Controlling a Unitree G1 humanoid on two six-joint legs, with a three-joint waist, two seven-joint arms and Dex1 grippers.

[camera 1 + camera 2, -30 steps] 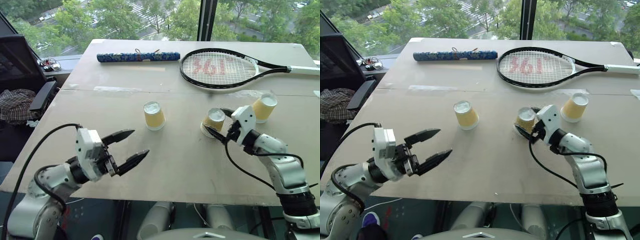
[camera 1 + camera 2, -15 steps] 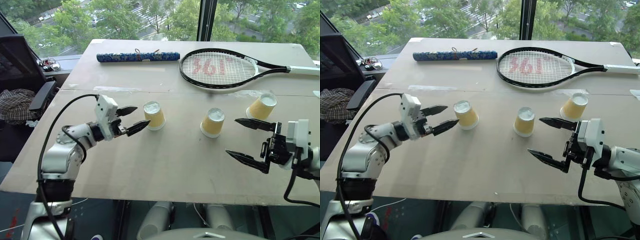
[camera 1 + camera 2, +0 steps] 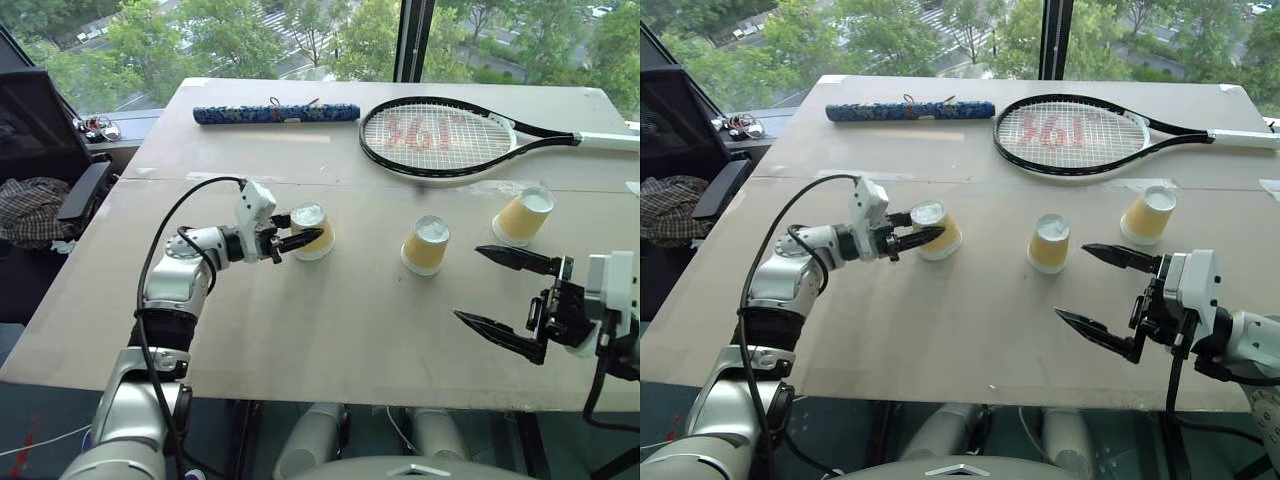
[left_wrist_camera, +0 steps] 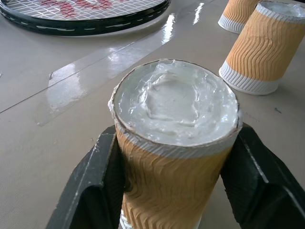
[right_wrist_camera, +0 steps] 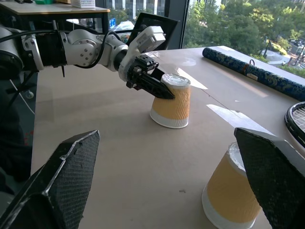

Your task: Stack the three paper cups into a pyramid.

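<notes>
**Left pincer clamps first cup on the counter**

We see a wide pale counter (image 3: 330, 330) by a window, with trees outside. At its far edge lies a tennis racket (image 3: 440, 138) with red lettering on the strings, and beside it a long blue patterned roll (image 3: 276, 114).

Nearer us, three paper cups stand upside down in a loose row, well apart and unstacked. The left pincer (image 3: 300, 240) is closed on the sides of the left cup (image 3: 310, 230), one black finger (image 4: 90, 186) pressed to each flank; that cup stands on the counter. The middle cup (image 3: 426, 246) stands alone at the centre, and the right cup (image 3: 526, 215) sits farther off, near the racket's throat. The right pincer (image 3: 505, 300) hovers near the counter's front edge with its jaws spread wide, gripping nothing.
</notes>
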